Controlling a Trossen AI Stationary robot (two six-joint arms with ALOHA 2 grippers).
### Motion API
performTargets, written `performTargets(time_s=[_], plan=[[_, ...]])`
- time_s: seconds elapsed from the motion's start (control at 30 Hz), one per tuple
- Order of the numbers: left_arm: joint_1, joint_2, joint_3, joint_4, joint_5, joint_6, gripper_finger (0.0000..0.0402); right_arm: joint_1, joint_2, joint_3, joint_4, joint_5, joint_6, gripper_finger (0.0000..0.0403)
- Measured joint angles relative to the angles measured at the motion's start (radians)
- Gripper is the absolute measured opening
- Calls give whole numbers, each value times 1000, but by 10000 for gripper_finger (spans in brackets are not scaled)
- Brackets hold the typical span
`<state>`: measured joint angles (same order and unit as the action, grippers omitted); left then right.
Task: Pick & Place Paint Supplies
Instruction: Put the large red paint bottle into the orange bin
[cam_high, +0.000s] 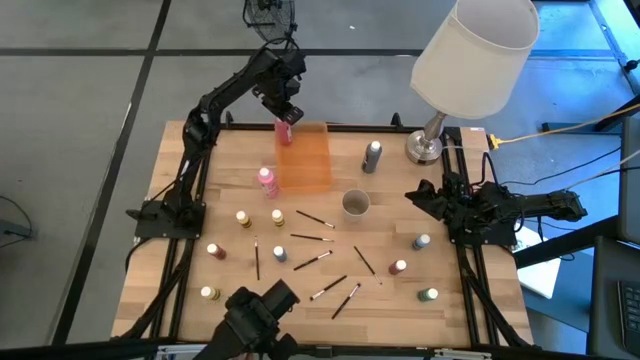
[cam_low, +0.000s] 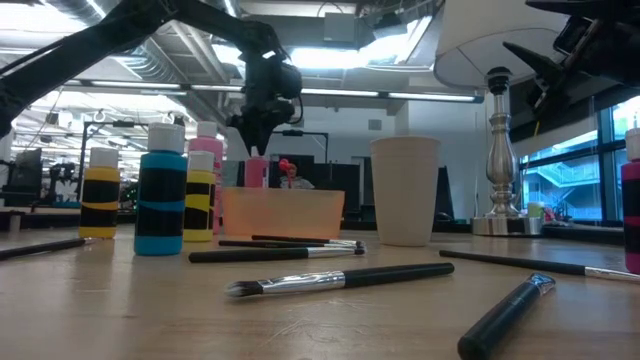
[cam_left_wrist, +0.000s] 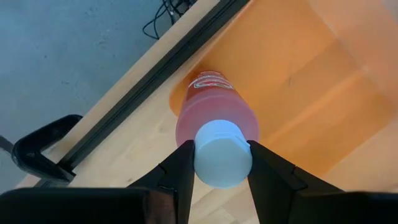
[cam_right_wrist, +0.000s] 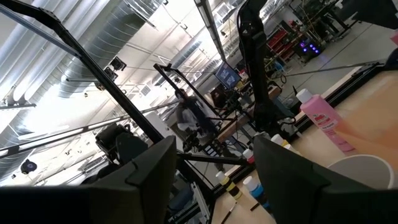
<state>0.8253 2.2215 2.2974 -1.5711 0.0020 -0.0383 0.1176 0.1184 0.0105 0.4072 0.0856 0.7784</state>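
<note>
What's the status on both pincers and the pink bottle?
Left pincer shut on pink bottle at orange tray corner. Right pincer open, parked right. Nothing blocking.

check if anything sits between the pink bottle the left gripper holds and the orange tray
Nothing visible does. The left gripper holds the pink bottle by its white cap at the far corner of the orange tray, nothing between them.

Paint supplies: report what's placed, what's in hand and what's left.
Placed: nothing lies in the orange tray yet. In hand: the left gripper is shut on a pink bottle at the tray's far-left corner. Left: another pink bottle, the grey bottle, the other small bottles and the brushes on the table. The right gripper waits open at the right edge.
</note>
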Motion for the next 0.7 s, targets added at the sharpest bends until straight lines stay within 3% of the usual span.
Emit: performTargets(time_s=[0.7], plan=[[-9,-3,0,0,18,40,152,0,0,0,0,-1,0,217]])
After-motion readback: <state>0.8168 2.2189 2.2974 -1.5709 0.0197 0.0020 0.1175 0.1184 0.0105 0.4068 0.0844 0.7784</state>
